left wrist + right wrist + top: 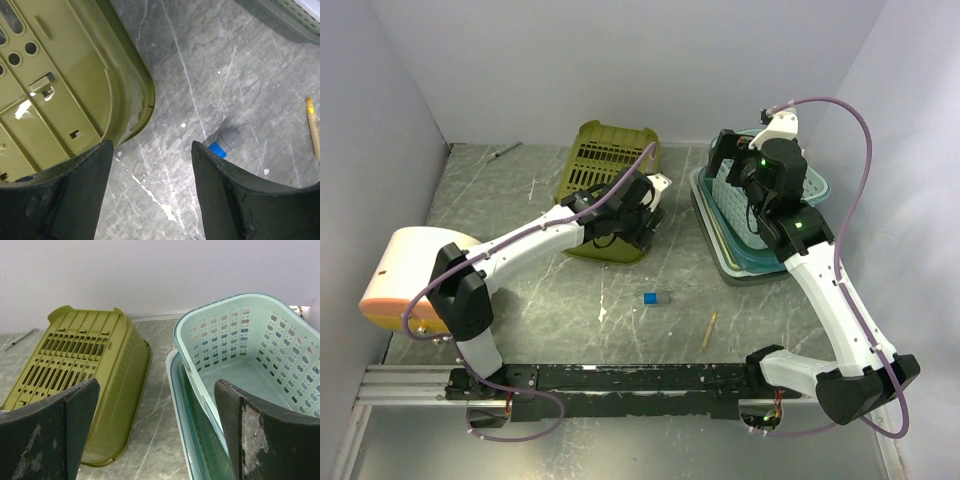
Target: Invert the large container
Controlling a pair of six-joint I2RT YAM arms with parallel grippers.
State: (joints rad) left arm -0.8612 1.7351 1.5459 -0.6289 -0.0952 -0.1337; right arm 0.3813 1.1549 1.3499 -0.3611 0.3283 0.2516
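Note:
The olive green container (605,160) lies bottom up on the table at the back centre. It also shows in the left wrist view (60,75) and the right wrist view (75,350). My left gripper (643,228) is open and empty at the container's near right corner; in its wrist view (152,147) the rim lies beside the left finger. A light teal perforated basket (250,340) stands upright in a teal tray (175,385) at the right (720,250). My right gripper (728,158) is open and empty above the basket's left side, and its wrist view (157,385) shows the jaws wide apart.
A small blue and grey block (650,298) lies on the table in front of the olive container, also in the left wrist view (225,145). A pencil (709,328) lies right of it. A pen (505,150) lies at the back left. A peach and yellow object (405,275) sits at the left edge.

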